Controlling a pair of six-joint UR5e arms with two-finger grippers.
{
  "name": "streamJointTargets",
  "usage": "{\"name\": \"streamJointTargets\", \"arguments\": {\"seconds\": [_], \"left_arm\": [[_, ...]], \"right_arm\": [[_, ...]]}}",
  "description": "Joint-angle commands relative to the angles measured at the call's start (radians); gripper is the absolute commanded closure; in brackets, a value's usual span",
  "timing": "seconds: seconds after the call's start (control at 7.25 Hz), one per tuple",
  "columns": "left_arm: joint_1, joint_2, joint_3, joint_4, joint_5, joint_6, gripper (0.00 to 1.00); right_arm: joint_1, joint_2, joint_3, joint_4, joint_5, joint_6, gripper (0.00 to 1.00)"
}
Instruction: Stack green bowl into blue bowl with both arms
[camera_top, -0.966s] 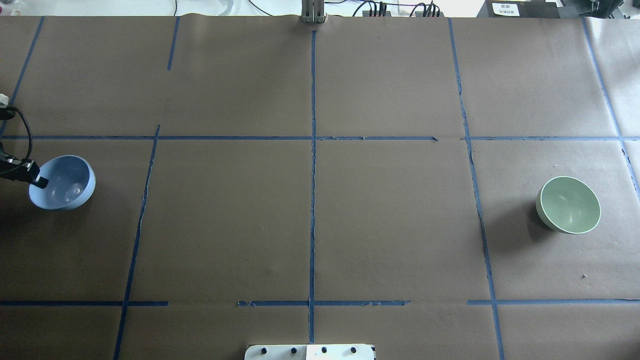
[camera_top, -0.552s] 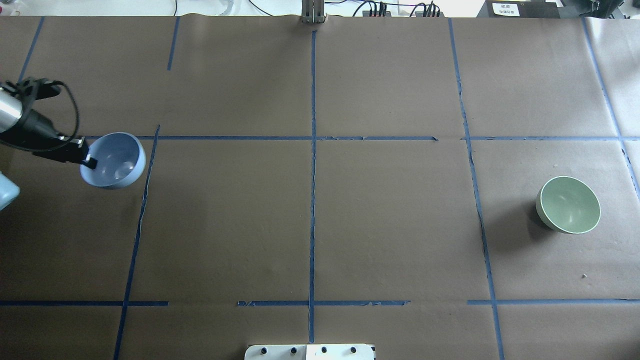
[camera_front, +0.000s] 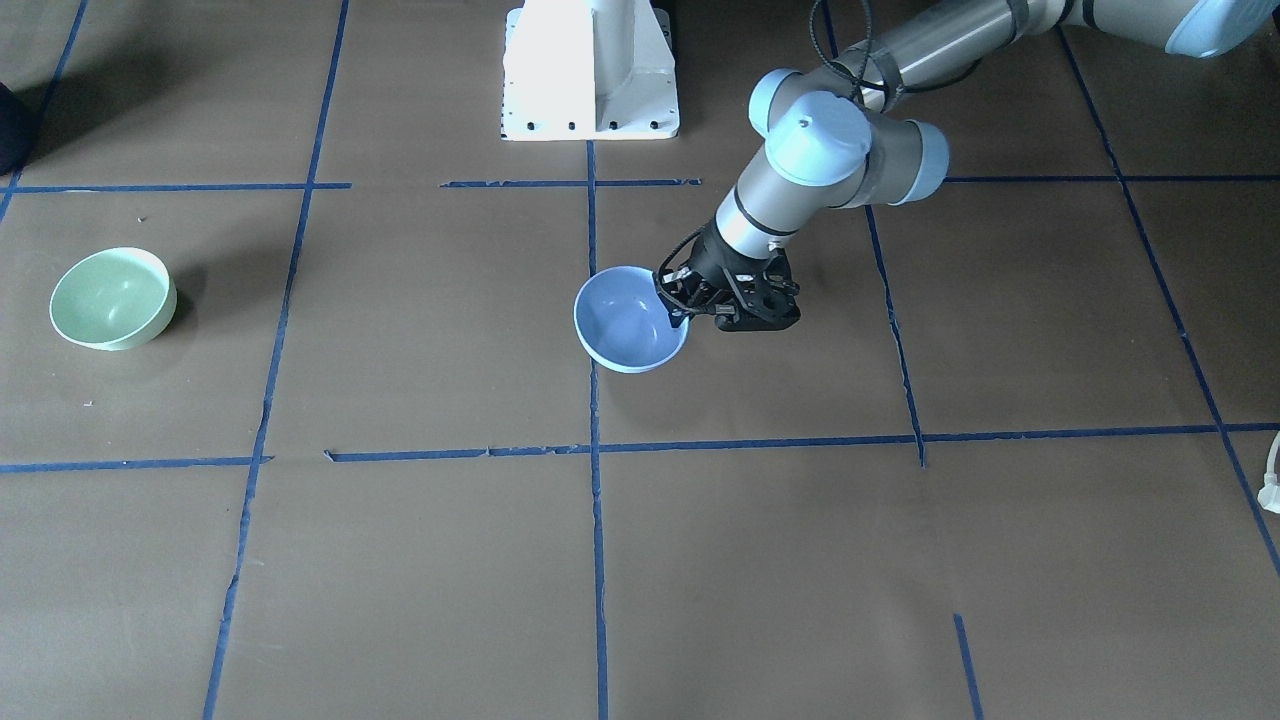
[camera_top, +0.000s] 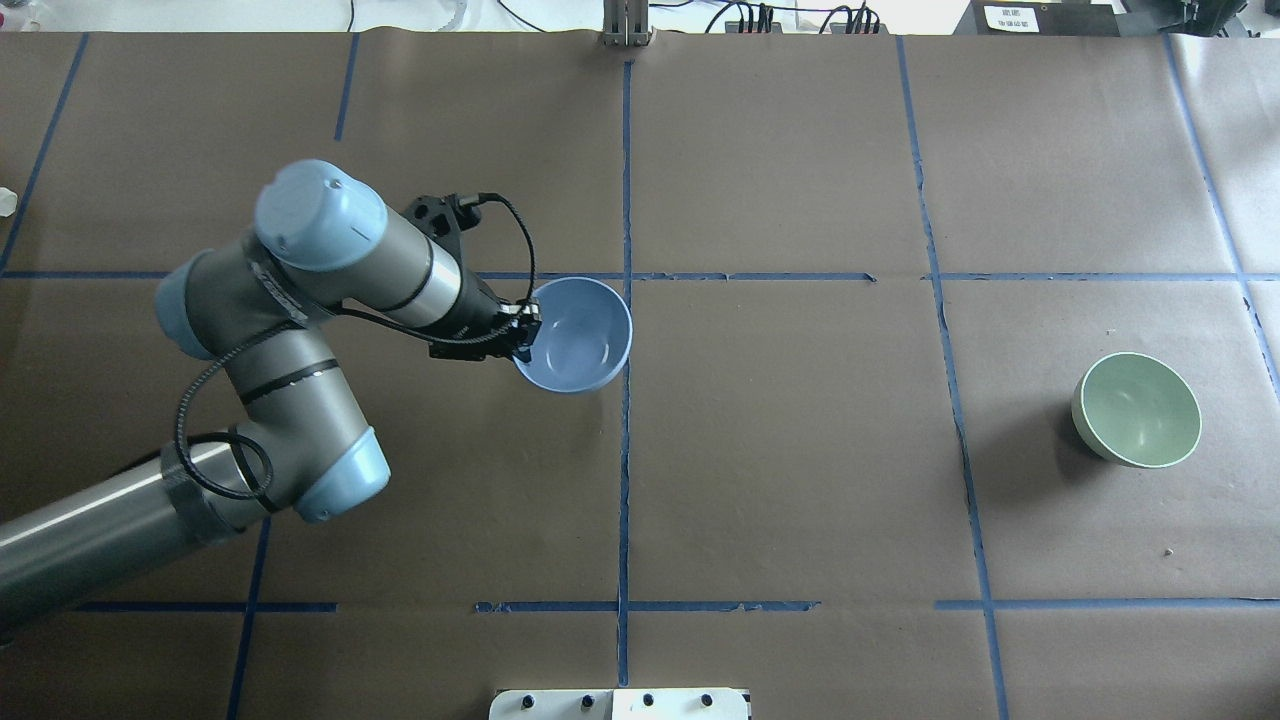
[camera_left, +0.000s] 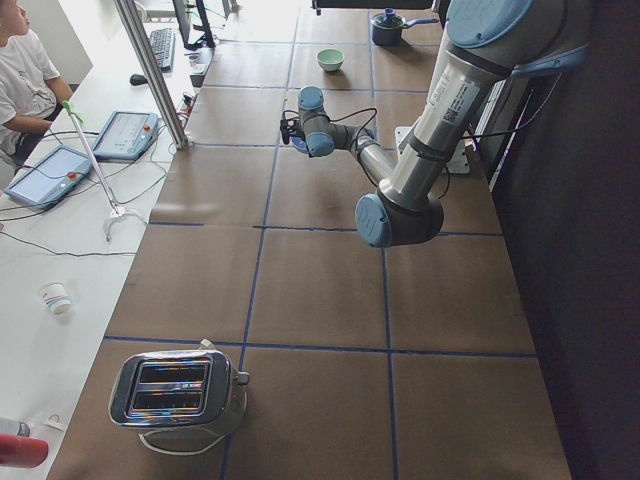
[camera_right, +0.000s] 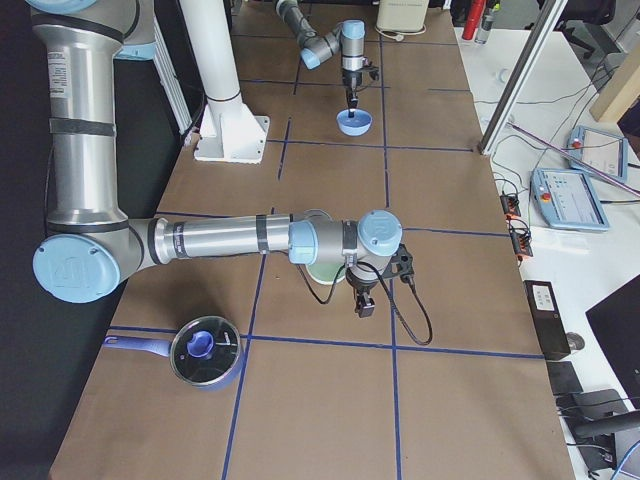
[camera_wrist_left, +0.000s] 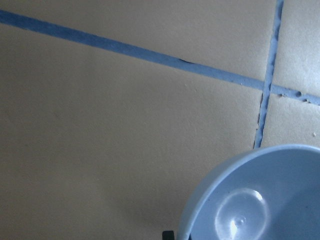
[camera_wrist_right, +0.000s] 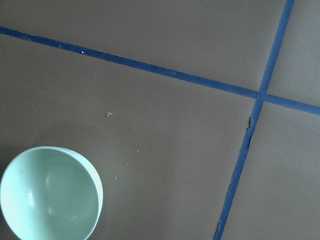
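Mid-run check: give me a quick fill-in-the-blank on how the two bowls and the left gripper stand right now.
1. The left gripper is shut on the blue bowl's ___.
2. The green bowl stands on the robot's ___ side of the table.
3. Both bowls are ___ inside.
Missing words: rim; right; empty.
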Motion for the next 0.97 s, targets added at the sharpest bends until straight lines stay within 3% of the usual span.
{"name": "streamJointTargets", "arguments": {"seconds": [0.0, 0.28, 0.69, 0.83], "left_arm": [[0.041, -0.019, 0.015, 0.008, 0.062, -0.003, 1.00], [0.067, -0.032, 0.022, 0.007, 0.098, -0.003, 1.00], [0.073, -0.036, 0.036, 0.004, 0.098, -0.004, 0.91], [0.073, -0.034, 0.036, 0.005, 0.104, -0.004, 0.53]], "right_arm": [[-0.008, 0.001, -0.001, 0.000, 0.023, 0.000, 0.00], [-0.008, 0.000, 0.001, 0.000, 0.028, 0.002, 0.00], [-0.021, 0.008, 0.012, 0.041, 0.026, 0.003, 0.00], [-0.023, 0.006, -0.017, 0.114, 0.028, 0.003, 0.00]]}}
